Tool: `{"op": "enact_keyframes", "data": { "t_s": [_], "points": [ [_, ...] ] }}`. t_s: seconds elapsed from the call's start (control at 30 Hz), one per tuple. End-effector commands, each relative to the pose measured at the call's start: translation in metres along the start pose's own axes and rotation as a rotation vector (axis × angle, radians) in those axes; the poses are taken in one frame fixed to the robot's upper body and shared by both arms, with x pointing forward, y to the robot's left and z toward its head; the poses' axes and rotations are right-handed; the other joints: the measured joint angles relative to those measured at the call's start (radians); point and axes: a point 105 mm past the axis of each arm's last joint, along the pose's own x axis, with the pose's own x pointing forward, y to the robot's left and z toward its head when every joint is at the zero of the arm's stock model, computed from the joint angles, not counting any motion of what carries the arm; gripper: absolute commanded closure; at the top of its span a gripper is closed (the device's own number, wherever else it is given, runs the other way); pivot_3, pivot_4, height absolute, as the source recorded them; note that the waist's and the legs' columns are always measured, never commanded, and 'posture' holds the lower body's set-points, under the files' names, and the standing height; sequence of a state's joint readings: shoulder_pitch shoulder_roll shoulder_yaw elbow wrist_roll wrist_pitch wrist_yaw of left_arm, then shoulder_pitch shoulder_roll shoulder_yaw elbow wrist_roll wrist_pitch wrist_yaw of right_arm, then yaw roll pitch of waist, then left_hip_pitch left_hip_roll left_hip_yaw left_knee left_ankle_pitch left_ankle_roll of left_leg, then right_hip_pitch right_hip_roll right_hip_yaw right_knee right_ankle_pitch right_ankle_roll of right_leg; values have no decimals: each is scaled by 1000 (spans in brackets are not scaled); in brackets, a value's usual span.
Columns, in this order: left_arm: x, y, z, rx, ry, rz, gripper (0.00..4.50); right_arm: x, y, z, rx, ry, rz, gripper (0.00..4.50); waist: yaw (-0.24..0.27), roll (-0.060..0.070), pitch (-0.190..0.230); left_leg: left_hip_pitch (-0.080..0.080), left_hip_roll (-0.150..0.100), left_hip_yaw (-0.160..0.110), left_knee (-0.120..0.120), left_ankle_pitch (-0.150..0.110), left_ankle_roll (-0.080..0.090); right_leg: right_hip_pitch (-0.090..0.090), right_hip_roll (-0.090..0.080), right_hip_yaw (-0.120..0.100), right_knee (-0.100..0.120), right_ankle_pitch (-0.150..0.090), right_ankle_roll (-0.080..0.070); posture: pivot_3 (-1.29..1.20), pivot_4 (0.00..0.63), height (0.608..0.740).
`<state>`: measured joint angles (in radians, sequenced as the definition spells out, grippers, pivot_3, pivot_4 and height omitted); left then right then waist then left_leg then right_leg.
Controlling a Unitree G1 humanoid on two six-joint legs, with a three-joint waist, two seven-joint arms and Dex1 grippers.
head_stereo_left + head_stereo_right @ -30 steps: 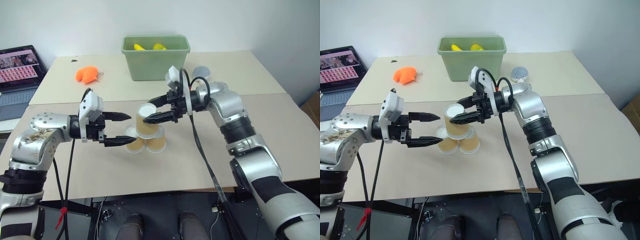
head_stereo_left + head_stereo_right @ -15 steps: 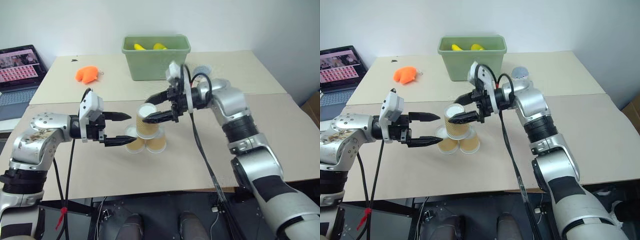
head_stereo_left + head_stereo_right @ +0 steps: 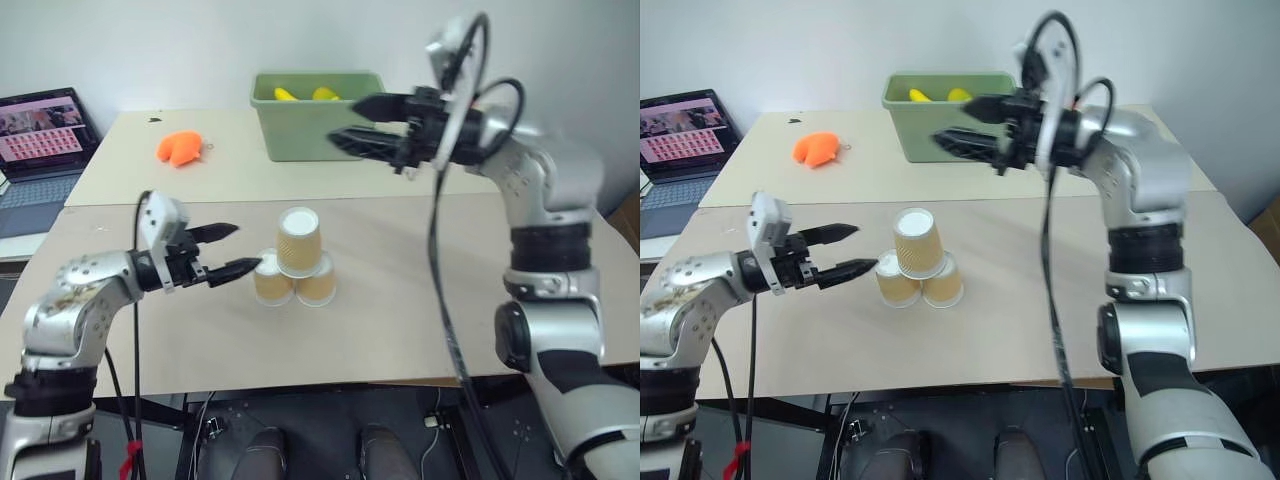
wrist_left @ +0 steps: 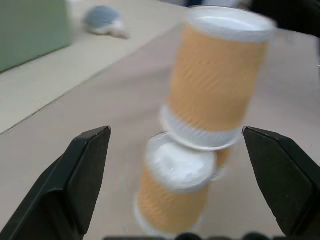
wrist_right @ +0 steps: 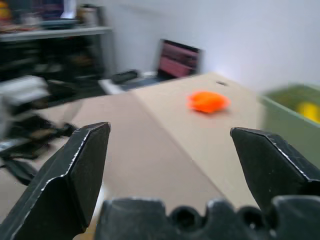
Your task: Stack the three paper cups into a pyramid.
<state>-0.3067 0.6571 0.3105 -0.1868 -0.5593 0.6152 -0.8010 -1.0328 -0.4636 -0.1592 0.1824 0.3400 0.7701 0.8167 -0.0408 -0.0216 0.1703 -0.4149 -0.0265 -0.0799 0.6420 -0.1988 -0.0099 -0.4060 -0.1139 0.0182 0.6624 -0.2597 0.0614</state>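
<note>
Three tan paper cups stand as a pyramid mid-table: two side by side, the left and the right, with the third on top, its white end up. Nothing touches them. My left gripper is open just left of the pyramid, level with the lower cups, fingertips pointing at them. In the left wrist view the top cup and a lower cup sit between the spread fingers. My right gripper is open and empty, raised high in front of the green bin.
A green bin holding yellow items stands at the back centre. An orange toy lies back left, a laptop at the far left edge. A grey-blue object rests near the bin.
My right gripper opened, let go of the top cup and swung up and away toward the bin. The top cup stays on the two lower ones. My left gripper drew slightly left, still open.
</note>
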Motion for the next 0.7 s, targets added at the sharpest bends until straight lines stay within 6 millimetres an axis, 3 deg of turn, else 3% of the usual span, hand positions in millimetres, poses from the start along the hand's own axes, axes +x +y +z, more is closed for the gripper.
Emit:
{"op": "enact_keyframes", "data": {
  "t_s": [0.03,0.13,0.2,0.37,0.5,0.7],
  "points": [
    [-24,20,6,-31,-92,298,0,-47,-51,-30,-30,65,-420,38,4,0,0,-1,0,0,0,0,0,-1,0,1,0,0,0,0,150,735],
    [-39,35,-13,-67,-93,512,0,-91,-85,-77,-48,204,-718,38,11,0,0,-1,-2,1,0,0,0,-1,-2,2,1,0,0,0,150,735],
    [-47,48,-27,-86,-89,651,0,-110,-94,-110,-69,302,-830,38,18,0,0,-1,-3,2,0,0,0,-1,-2,3,0,0,0,0,150,735],
    [-49,72,-56,-96,-82,857,0,-113,-90,-167,-55,361,-877,38,12,0,-1,6,-2,5,-1,0,0,3,0,6,-5,1,-1,0,150,735],
    [-51,87,-58,-84,-122,963,0,-107,-82,-190,-38,383,-870,38,8,0,-1,6,-2,6,-1,0,0,3,0,7,-6,1,-1,0,150,735],
    [-50,94,-63,-83,-162,1036,0,-94,-75,-196,-1,354,-863,38,0,-2,-2,6,-2,6,-1,0,0,3,0,7,-6,1,-1,0,150,735]
  ]
}}
